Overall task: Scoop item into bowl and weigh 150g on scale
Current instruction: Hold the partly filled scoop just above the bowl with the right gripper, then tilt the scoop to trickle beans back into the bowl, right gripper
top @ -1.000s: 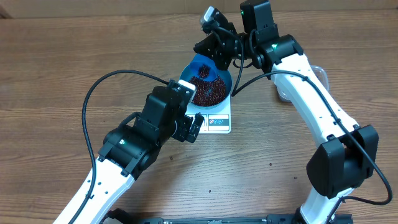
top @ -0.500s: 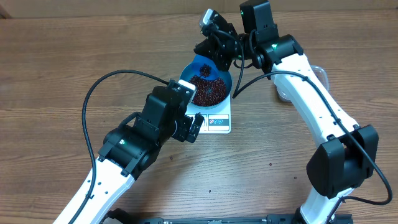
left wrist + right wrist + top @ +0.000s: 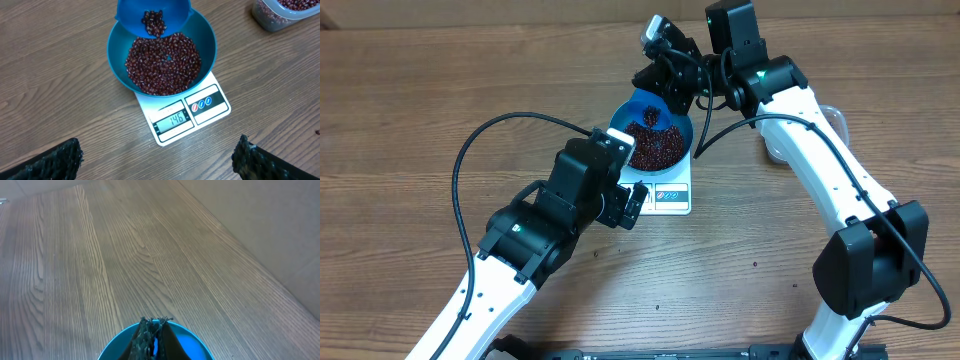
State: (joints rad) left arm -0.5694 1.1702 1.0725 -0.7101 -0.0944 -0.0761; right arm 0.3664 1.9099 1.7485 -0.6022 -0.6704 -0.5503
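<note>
The blue bowl [image 3: 209, 47] sits on the white scale [image 3: 172, 119] and holds a heap of dark red-brown beans [image 3: 162, 62]. The display reads 146. A small blue scoop [image 3: 152, 12] is tilted over the bowl's far rim, and beans are sliding out of it. My right gripper [image 3: 665, 85] is shut on the scoop [image 3: 185, 345]; its black fingertips [image 3: 147, 330] are pressed together. My left gripper [image 3: 155, 162] hovers over the table in front of the scale, open with nothing between its fingers.
A clear plastic tub [image 3: 285, 12] of beans stands to the right of the scale, partly behind my right arm [image 3: 820, 170]. A few stray beans [image 3: 655, 306] lie on the wooden table. My left arm [image 3: 535, 230] stretches from the near left edge.
The right gripper and scoop stayed still over the bowl. The left arm has not moved.
</note>
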